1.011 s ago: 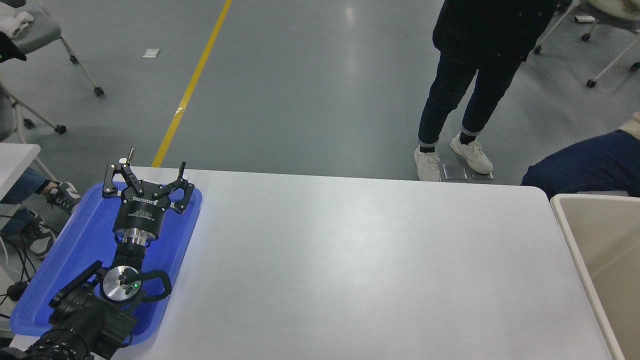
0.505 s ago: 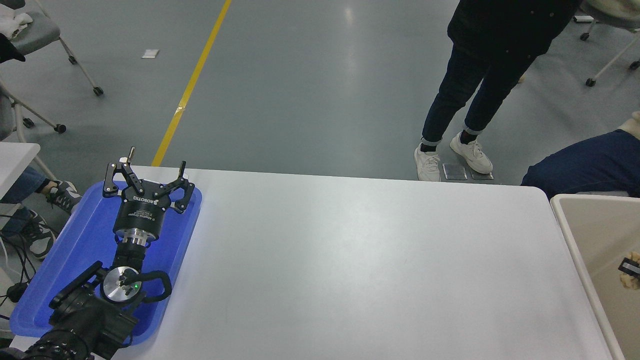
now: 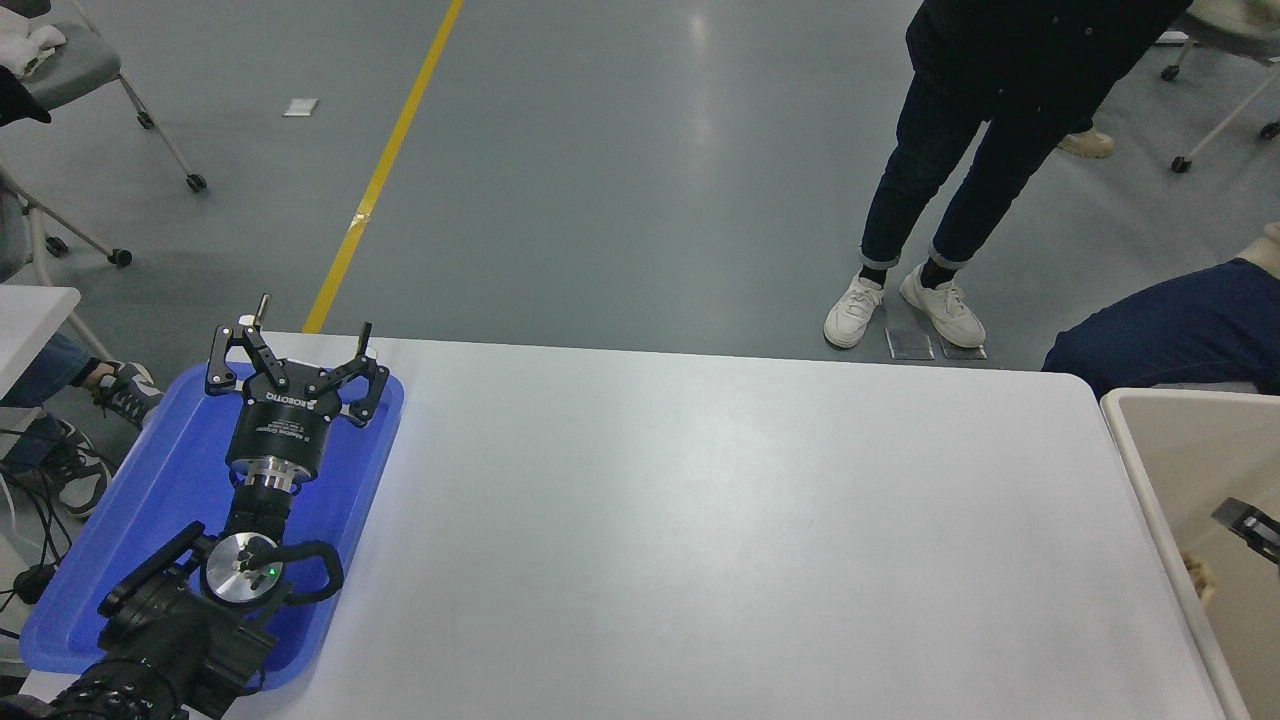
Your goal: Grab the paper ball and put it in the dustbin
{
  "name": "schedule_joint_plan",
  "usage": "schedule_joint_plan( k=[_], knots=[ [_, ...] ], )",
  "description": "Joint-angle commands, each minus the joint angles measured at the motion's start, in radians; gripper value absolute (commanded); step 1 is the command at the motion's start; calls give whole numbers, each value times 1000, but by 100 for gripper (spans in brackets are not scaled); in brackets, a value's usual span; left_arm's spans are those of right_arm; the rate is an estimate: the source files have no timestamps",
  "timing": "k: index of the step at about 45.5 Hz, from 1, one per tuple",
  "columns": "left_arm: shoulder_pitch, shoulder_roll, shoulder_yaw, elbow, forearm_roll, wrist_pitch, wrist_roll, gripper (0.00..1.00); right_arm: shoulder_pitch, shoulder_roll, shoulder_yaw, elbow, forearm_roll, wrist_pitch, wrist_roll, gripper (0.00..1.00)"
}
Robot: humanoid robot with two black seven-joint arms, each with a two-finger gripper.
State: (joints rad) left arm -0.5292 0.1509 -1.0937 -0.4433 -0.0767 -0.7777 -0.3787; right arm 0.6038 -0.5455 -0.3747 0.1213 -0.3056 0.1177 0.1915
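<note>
Against the near inner wall of the dustbin (image 3: 1150, 455), just under its pale rim, a small tan crumpled scrap shows; this is judged to be the paper ball (image 3: 1196, 578), lying inside the bin and apart from any gripper. Only a sliver of it is visible, so identification is tentative. Above and right of it, at the picture's edge, a dark tip of the right gripper (image 3: 1252, 525) pokes in over the bin; too little shows to tell whether its fingers are spread or closed, and it is not touching the ball. Judgement: the drop appears done, leaving only the right arm's retreat from the bin. The white table (image 3: 700, 520) bears the blue tray (image 3: 150, 510) at its left end, over which the left gripper (image 3: 290, 365) sits parked with fingers spread wide, holding nothing. A person (image 3: 990, 130) stands on the floor beyond the far side.
</note>
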Motion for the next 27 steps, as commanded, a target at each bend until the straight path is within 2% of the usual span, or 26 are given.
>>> schedule_joint_plan(
  k=[1, 7, 14, 20, 23, 27],
  knots=[
    [0, -1, 0, 0, 0, 0, 0, 100, 10, -21, 62, 34, 22, -1, 2, 100],
    [0, -1, 0, 0, 0, 0, 0, 100, 19, -82, 294, 153, 22, 5, 3, 100],
    [0, -1, 0, 2, 0, 0, 0, 100, 4, -189, 676, 467, 22, 14, 2, 100],
    [0, 1, 0, 2, 0, 0, -2, 100, -42, -195, 867, 642, 40, 19, 2, 100],
    [0, -1, 0, 2, 0, 0, -2, 100, -47, -189, 924, 699, 95, 19, 3, 100],
    [0, 1, 0, 2, 0, 0, -2, 100, -50, -157, 977, 761, 238, 23, 3, 100]
  ],
)
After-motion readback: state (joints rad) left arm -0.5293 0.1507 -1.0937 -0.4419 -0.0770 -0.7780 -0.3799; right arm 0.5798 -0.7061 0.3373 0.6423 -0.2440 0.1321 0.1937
